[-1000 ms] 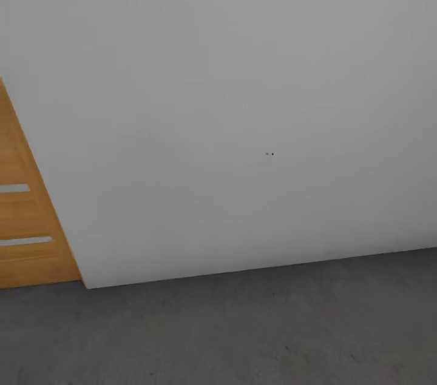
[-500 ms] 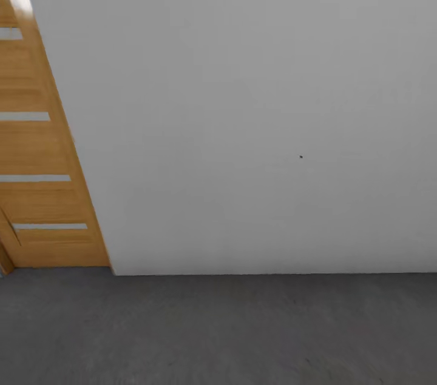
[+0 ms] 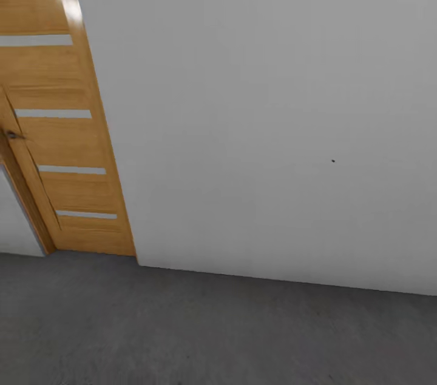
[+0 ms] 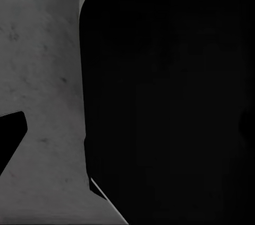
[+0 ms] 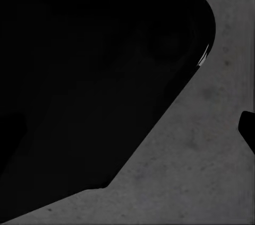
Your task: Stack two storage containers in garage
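Left wrist view: a black finger tip [image 4: 9,137] enters at one edge; the opposing finger shows faintly at the opposite edge, so the left fingers are wide open. A large black rounded-corner robot body panel [image 4: 170,97] lies beside it, over the dark grey mottled concrete floor [image 4: 42,49].

Right wrist view: a black finger tip [image 5: 247,129] shows at each side edge; the right fingers are likewise wide open. A second black rounded panel [image 5: 90,76] sits above the same concrete floor.

Head view: a plain grey-white wall [image 3: 273,118] of the garage meets the concrete floor. A light-brown wooden door with four pale horizontal strips [image 3: 60,130] stands at the left, with a dark handle [image 3: 12,135].
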